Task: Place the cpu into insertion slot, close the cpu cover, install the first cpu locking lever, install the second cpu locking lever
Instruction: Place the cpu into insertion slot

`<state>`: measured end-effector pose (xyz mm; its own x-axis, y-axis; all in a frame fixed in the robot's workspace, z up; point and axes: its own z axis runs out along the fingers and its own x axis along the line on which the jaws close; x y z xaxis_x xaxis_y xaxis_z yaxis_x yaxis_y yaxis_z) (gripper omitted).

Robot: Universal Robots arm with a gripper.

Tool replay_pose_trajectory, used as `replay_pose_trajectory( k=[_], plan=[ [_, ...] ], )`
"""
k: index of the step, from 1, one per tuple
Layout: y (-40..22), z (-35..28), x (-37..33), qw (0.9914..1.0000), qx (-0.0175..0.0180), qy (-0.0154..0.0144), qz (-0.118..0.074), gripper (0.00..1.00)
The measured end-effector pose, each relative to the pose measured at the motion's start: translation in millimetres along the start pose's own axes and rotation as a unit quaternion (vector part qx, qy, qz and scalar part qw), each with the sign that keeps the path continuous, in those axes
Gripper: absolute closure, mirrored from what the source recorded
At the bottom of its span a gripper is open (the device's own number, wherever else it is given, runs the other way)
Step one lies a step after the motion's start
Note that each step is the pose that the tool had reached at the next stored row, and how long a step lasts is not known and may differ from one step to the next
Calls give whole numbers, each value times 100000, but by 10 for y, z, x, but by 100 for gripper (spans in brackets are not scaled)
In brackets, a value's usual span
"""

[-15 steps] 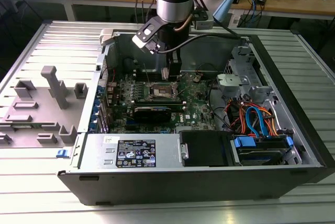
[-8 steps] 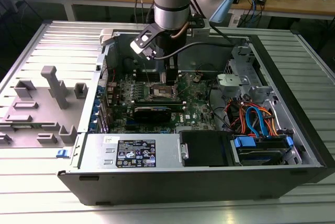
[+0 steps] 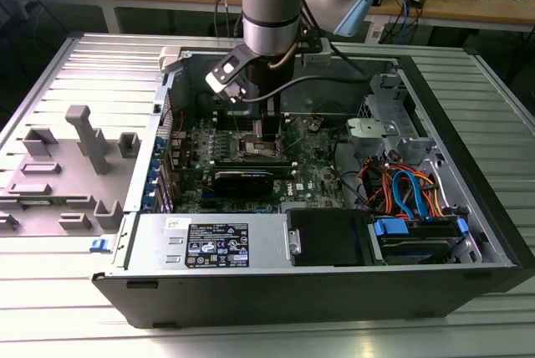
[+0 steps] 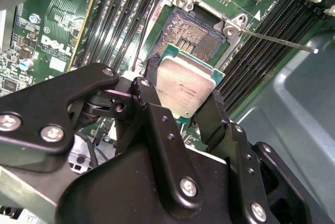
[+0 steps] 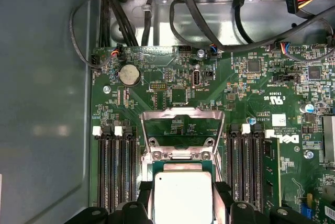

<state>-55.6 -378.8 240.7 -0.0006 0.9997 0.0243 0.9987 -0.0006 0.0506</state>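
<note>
Ribbed metal tabletop point(image 3: 50, 65) carries the opened computer case point(image 3: 334, 291). Inside it, in the second wrist view, the gripper point(image 4: 182, 92) clamps the cpu point(image 4: 186, 80) between its black fingers point(image 4: 212, 116), just above the bare insertion slot point(image 4: 193, 28); in the first wrist view the cpu cover point(image 5: 180, 111) stands raised.

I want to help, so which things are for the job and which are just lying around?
For the job: cpu, gripper shut on it, open cpu cover, socket, locking lever.
Just there: coin battery, cables, grey holders.
</note>
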Motion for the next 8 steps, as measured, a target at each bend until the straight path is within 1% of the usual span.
replay_pose_trajectory(
  k=[8],
  plan=[
    [0, 5, 0, 100000, -4, 1, -2, 46]
  ],
)
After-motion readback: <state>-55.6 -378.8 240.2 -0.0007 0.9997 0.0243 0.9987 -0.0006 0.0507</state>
